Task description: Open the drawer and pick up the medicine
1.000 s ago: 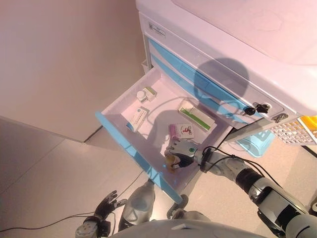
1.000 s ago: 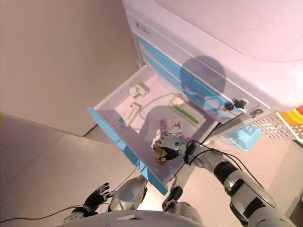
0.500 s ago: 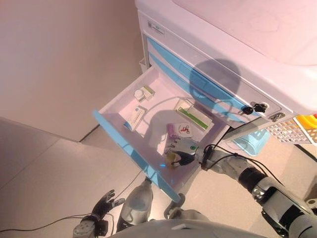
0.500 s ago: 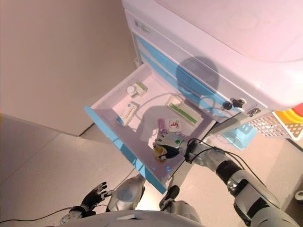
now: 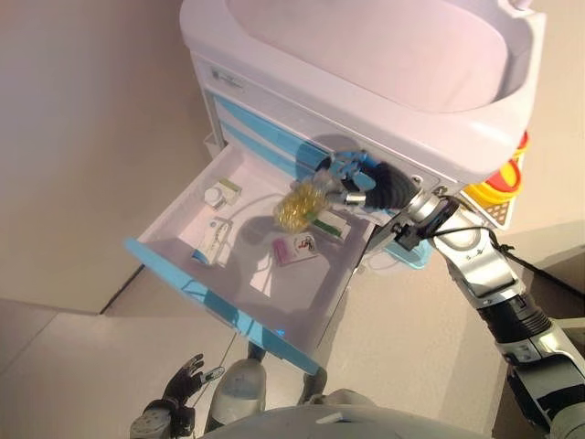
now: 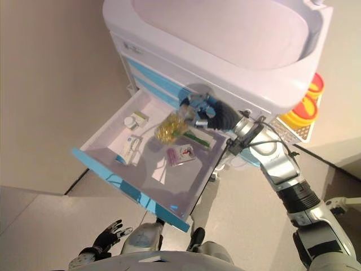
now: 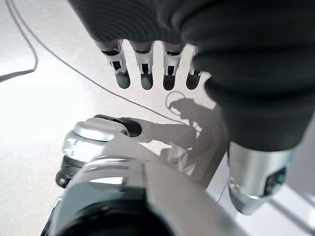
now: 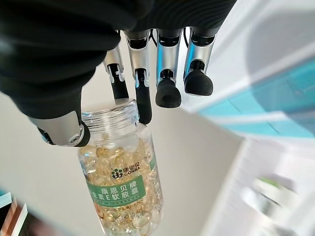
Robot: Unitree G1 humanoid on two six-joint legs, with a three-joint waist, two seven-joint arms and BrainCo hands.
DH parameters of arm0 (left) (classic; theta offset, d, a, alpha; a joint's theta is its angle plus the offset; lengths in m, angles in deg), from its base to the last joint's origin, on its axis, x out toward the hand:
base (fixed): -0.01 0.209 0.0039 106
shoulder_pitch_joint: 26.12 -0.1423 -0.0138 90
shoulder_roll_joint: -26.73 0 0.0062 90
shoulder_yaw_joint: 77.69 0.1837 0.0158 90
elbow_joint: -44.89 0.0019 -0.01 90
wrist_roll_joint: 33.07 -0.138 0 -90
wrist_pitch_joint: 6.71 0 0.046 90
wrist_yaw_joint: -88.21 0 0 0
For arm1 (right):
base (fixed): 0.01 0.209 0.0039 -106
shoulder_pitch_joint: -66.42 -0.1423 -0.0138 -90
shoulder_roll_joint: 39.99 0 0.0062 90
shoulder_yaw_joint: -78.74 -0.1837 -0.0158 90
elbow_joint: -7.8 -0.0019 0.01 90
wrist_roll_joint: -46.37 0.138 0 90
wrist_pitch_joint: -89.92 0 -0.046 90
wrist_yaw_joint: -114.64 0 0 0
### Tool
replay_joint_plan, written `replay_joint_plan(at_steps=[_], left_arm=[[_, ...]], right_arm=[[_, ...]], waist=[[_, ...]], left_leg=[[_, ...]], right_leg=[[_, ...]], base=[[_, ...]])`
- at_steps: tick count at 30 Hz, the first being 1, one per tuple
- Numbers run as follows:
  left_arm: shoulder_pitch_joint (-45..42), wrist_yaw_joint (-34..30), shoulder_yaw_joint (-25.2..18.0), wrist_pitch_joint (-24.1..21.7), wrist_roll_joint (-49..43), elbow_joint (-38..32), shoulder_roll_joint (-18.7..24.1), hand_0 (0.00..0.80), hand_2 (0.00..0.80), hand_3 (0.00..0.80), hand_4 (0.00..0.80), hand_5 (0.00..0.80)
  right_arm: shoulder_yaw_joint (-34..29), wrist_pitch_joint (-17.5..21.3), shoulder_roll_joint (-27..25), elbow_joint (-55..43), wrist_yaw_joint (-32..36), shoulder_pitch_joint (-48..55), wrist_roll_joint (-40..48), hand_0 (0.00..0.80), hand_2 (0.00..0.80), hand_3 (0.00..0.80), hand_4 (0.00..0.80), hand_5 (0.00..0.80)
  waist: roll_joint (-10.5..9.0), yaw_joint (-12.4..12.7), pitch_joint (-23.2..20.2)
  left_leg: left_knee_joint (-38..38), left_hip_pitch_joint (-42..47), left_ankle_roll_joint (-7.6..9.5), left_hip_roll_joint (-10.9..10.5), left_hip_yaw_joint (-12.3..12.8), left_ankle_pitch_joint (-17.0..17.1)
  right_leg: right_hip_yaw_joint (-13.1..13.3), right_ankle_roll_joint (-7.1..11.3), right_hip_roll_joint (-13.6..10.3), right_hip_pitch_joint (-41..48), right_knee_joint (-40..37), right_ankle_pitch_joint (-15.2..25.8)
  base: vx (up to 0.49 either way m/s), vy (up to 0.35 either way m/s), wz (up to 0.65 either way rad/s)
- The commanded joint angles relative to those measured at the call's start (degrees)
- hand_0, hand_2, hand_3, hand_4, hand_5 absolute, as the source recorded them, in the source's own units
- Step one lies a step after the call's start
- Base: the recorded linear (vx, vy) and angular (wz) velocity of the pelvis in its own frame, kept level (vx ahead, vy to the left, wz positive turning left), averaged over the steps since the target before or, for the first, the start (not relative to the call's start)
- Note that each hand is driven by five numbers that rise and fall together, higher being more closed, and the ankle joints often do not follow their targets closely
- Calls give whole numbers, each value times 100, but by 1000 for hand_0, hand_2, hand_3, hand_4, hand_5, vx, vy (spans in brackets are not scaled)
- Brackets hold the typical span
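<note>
The drawer, white with a light blue front, stands pulled out of the white cart. My right hand is shut on a clear medicine bottle full of yellow capsules and holds it in the air above the drawer's back part. In the right wrist view the thumb and fingers pinch the bottle at its neck, and the bottle hangs below them. My left hand hangs low beside me over the floor, open and empty; it also shows in the left wrist view.
In the drawer lie a pink box, a white and blue box, a small white bottle with a box and a green and white box. Yellow containers sit in a basket on the cart's right side. A wall stands to the left.
My right hand has lifted the capsule bottle from the drawer's front right part up and back, above the drawer. The camera has shifted too. The left hand has stayed low.
</note>
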Motion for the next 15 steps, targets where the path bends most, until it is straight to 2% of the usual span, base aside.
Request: replay_joint_plan(at_steps=[1,7,15], left_arm=[[-35,8,-40,63,125,167,58,0,0,0,0,0],[-51,1,-20,300,-49,108,133,0,0,0,0,0],[-31,47,140,606,-128,-7,321,0,0,0,0,0]], right_arm=[[-291,155,51,-370,-392,-539,590,800,800,800,800,800],[-713,-119,-375,331,-1449,-1525,400,800,800,800,800,800],[-398,-728,-1544,2296,-2388,-3118,290,800,800,800,800,800]], waist=[[61,31,-412],[13,111,-521],[-108,299,-598]], left_leg=[[-42,127,233,-202,51,-611],[-35,236,212,-203,79,-654],[-71,309,136,-183,20,-652]], right_leg=[[311,261,-168,-313,171,242],[264,240,-176,-185,140,213],[100,215,-176,-32,71,174]], base=[[0,0,0],[0,0,0],[14,-4,8]])
